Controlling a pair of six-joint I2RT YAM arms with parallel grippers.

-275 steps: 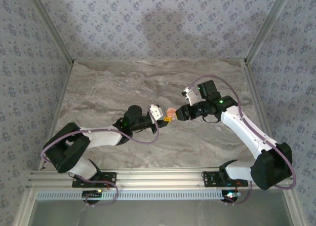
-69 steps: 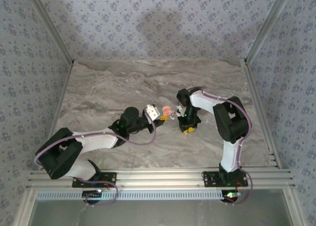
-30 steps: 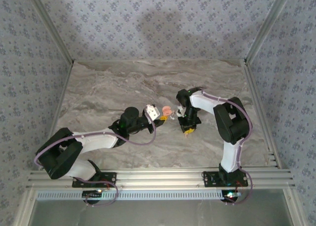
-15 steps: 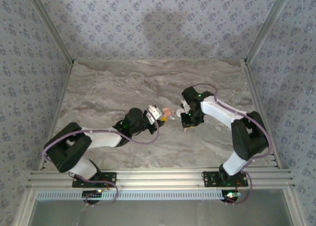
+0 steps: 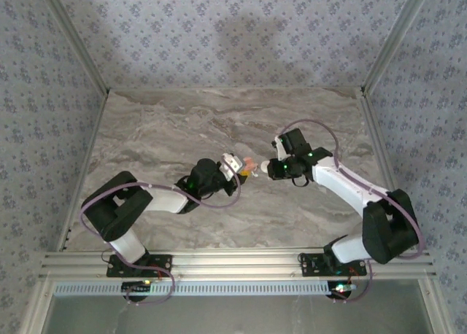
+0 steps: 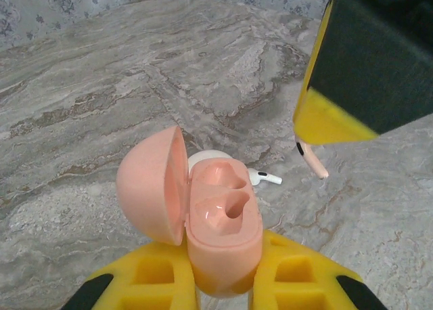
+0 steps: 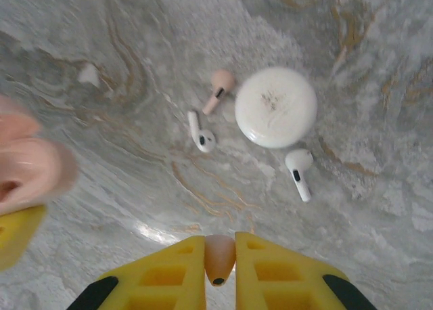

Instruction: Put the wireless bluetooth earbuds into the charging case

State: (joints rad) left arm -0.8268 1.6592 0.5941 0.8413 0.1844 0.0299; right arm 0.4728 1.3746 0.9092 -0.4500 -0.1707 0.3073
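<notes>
The charging case (image 6: 223,212) is salmon-pink and held upright in my left gripper (image 6: 223,256), whose yellow fingers are shut on its base. Its lid (image 6: 150,185) hangs open to the left, and both sockets are empty. My right gripper (image 7: 220,248) is shut on a pink earbud (image 7: 220,257). In the left wrist view that earbud's stem (image 6: 313,162) hangs below a yellow finger (image 6: 330,115), up and to the right of the case. A second pink earbud (image 7: 218,88) lies on the table. From above, both grippers meet mid-table around the case (image 5: 249,163).
A round white case (image 7: 276,107) lies shut on the marble table (image 5: 168,130), with one white earbud (image 7: 201,135) to its left and another (image 7: 298,172) below it. Metal rails edge the table on the left, right and near sides.
My right arm has lifted off the table and moved toward the case with the pink earbud in its grip. The left gripper has shifted slightly right, still holding the open case.
</notes>
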